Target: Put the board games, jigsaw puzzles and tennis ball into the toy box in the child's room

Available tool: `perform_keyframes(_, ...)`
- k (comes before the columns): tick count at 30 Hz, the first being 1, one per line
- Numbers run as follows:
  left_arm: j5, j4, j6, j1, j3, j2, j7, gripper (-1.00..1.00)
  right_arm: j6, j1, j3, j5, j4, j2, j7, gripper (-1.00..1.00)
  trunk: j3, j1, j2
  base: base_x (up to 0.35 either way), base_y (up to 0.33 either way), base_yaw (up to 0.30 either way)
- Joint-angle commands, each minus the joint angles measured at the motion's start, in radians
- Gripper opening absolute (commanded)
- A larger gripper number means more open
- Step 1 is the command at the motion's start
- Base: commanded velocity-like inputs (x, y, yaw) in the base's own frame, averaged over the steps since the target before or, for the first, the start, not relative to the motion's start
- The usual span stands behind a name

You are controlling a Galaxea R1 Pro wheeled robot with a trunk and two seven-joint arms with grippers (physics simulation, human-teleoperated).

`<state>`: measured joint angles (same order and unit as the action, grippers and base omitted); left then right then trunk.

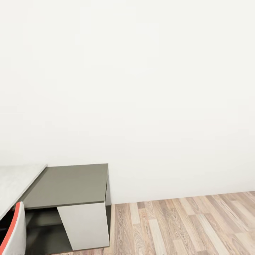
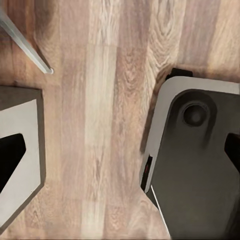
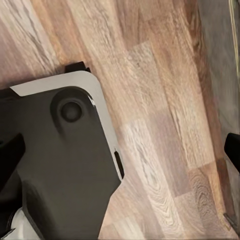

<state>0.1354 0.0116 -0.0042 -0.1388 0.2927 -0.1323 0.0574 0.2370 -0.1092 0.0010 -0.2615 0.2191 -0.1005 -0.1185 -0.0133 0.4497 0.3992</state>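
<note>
A: Toys, where are they? Can't place them from these pics. Robot's prob. on its way.

B: Head view: bare white wall [image 1: 141, 71], wood floor [image 1: 184, 226], a corner of the table [image 1: 14, 180] at far left. Dark side cabinet [image 1: 67, 184] butts against it, and a chair [image 1: 12, 230] w/ a red edge sits low left.

A: How will the stuff handle, you reckon?

B: Guessing: game boxes are light, stiff card, slick on top, so pinch across a short edge. Puzzles are thin, so prob. slide them to the table edge first. Ball is light and springy and rolls off, so grip across its middle.

A: Left wrist view?

B: Looks straight down at the floor. Left gripper [image 2: 120, 155] is spread wide, dark tips at both sides of the pic, nothing btwn them but planks. Robot's base [image 2: 200, 175] is beside it, and a thin pale rod [image 2: 25, 42], maybe a chair leg. Grey shape on the other side; can't tell what.

A: Right wrist?

B: Same deal. Right gripper [image 3: 120, 150] is wide and holds nothing, w/ base corner [image 3: 65, 165] under it.

A: So what does one view give over another?

B: Head gives the furniture and wall, wrists give gripper spread and the base.
</note>
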Motion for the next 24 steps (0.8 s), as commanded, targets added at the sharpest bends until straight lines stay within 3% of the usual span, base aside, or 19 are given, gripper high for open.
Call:
perform_keyframes(1, 0.011, 0.000, -0.001, 0.004, 0.008, 0.004, 0.013, 1.00, 0.003, 0.000, 0.000, -0.007, 0.001, 0.000, -0.006, 1.00, 0.002, 0.000, 0.001, 0.000, 0.000, 0.000)
perform_keyframes(9, 0.011, -0.001, -0.028, 0.042, 0.008, 0.046, 0.068, 1.00, -0.072, 0.000, 0.000, -0.007, -0.060, 0.000, -0.016, 1.00, 0.015, 0.000, 0.001, 0.000, 0.000, 0.000)
perform_keyframes(24, 0.010, -0.001, -0.056, 0.071, 0.008, 0.056, 0.082, 1.00, -0.111, 0.000, 0.000, -0.006, -0.111, 0.002, -0.016, 1.00, 0.033, 0.000, 0.001, 0.000, 0.000, 0.000)
